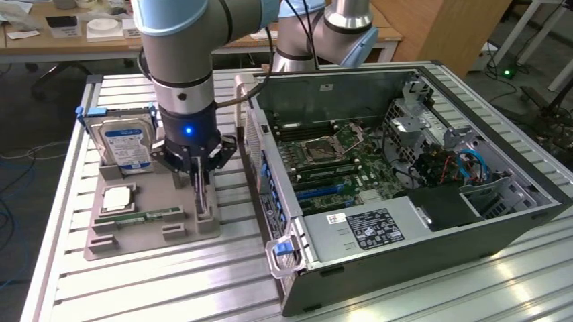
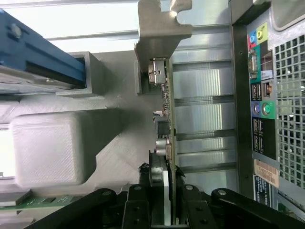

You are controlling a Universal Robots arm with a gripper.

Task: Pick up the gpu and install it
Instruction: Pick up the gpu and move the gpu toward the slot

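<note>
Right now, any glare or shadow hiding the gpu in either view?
Exterior view: glare streaks on the table at the exterior view's right, well off the gpu, which is evenly lit. Wrist view: the table washes out to white beyond the blue rail, but the gpu's edge shows no glare.

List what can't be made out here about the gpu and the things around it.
- gpu broad face: the card is edge-on in the wrist view. It is edge-on in the exterior view too, where the gripper covers its top.
- gpu's lower edge: sunk in a slot of the grey holder in the exterior view.
- hard drive label text: too small to read in the exterior view.
</note>
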